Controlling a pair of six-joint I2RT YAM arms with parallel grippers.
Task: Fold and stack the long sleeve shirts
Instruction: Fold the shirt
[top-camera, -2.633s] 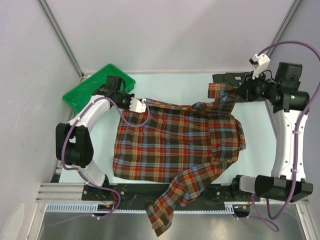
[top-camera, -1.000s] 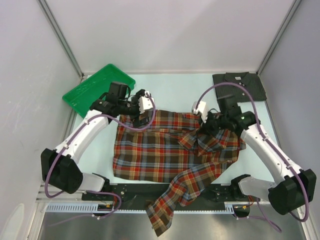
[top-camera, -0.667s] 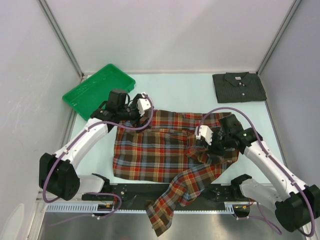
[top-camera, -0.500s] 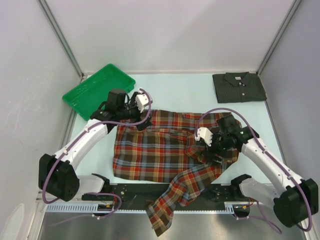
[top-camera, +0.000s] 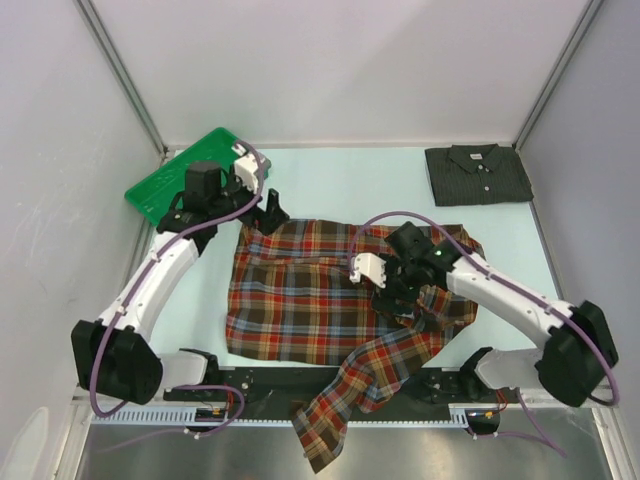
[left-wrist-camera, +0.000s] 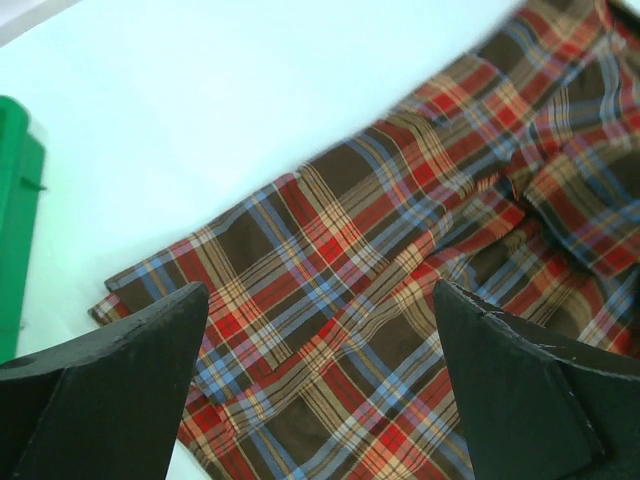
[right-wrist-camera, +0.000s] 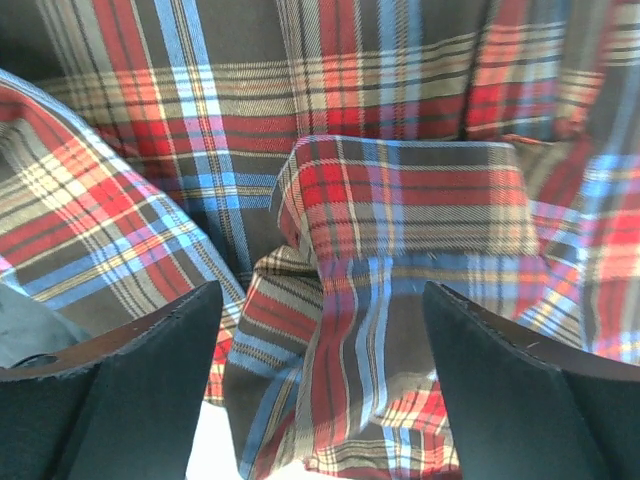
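At the near edge, one sleeve (top-camera: 330, 410) of the plaid shirt (top-camera: 300, 300) is hanging over the front rail of the table (top-camera: 350, 185), trailing down between the two arm bases. The rest of the plaid shirt is lying spread across the middle of the table. Its left part is lying fairly flat and its right part is bunching into folds.

The right gripper (top-camera: 398, 298) is hovering over that rumpled right part with its claw released. In the right wrist view its two fingers (right-wrist-camera: 120, 380) are standing wide apart with nothing pinched between them. Below them the cuff (right-wrist-camera: 405, 200) of the other sleeve is resting folded on the shirt's body, and the cloth is puckering just near of it.

Farther off and to the left, the left gripper (top-camera: 268, 212) is hanging over the far left corner of the plaid shirt, its claw likewise released. The left wrist view is showing both fingers (left-wrist-camera: 100, 390) spread wide above the shirt's far edge, holding nothing. A green tray (top-camera: 160, 185) is sitting just left of this gripper, at the far left of the table.

In the far right corner, the charcoal shirt (top-camera: 478, 174) is lying folded into a neat rectangle with its collar toward the far side, well apart from the plaid shirt.
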